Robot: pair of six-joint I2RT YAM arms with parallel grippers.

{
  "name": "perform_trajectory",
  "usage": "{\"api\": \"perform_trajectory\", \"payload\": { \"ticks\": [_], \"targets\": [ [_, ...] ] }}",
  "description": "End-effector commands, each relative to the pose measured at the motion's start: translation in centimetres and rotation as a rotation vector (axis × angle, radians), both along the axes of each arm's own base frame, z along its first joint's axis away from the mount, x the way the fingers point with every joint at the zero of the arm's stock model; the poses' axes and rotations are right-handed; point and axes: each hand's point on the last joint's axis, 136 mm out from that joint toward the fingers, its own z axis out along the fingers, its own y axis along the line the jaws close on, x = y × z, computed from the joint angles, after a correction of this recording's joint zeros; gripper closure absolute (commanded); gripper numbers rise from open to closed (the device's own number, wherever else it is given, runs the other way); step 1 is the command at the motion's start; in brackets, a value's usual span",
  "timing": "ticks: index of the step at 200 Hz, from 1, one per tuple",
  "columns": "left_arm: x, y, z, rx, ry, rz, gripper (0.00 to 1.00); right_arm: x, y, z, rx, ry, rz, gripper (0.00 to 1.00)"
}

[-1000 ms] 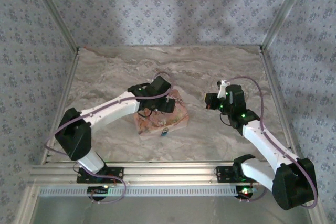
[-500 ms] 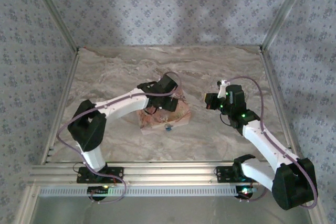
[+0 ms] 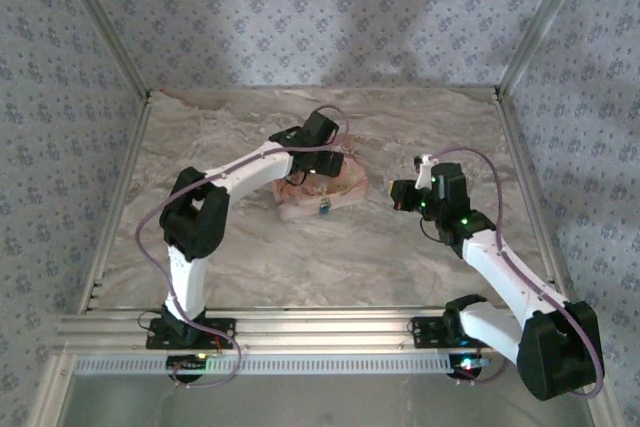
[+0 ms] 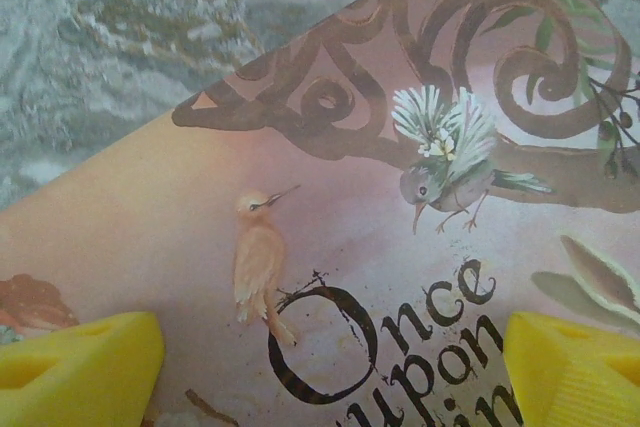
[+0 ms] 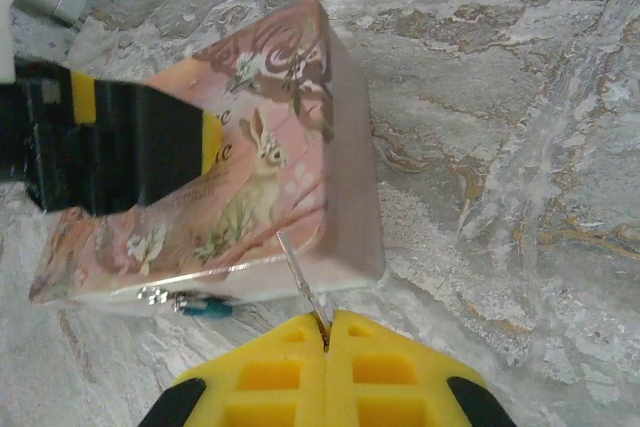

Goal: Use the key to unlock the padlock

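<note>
The padlock point(image 5: 205, 307) hangs at the near-edge side of the pink box point(image 5: 270, 177), mid-bench, apparently locked. The key point(image 5: 303, 282), clamped in the jaws of the right gripper point(image 5: 325, 337), is near but not inserted; the left gripper point(image 4: 330, 377) presses on the lid, pushing the box toward the back, jaws apart

The pink box point(image 4: 150, 247) lid reads "Once upon" (rest cropped).

The thin silvery key point(image 5: 303, 287) vanishes between the right gripper's point(image 5: 327, 325) pressed-together yellow pads. The tiny blue padlock point(image 5: 203, 308) beside the pink illustrated box point(image 5: 262, 182) is blurred, its keyhole unreadable.
</note>
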Motion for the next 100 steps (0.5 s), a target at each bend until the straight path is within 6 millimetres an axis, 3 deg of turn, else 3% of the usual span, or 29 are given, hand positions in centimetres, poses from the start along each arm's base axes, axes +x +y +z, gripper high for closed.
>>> {"api": "perform_trajectory", "payload": {
  "ticks": [1, 28, 60, 79, 100],
  "targets": [
    [-0.9, 1.2, -4.5, 0.072, 0.128, -0.025, 0.12, -0.4, 0.1, -0.2, 0.004, -0.002, 0.022, 1.00],
    [0.0, 0.9, -2.2, 0.051, 0.096, -0.053, 0.09, -0.4, 0.4, -0.3, 0.014, -0.001, 0.034, 1.00],
    [0.2, 0.4, 3.1, -0.012, 0.014, -0.104, 0.05, -0.1, 1.4, -0.4, 0.052, 0.006, 0.077, 1.00],
    [-0.8, 0.5, 6.1, -0.059, -0.030, -0.137, 0.04, 0.5, 3.0, 0.1, 0.104, 0.018, 0.149, 1.00],
    [-3.4, 0.9, 7.9, -0.147, -0.051, -0.173, 0.05, 1.8, 4.7, 0.6, 0.173, 0.020, 0.201, 1.00]
  ]
}}
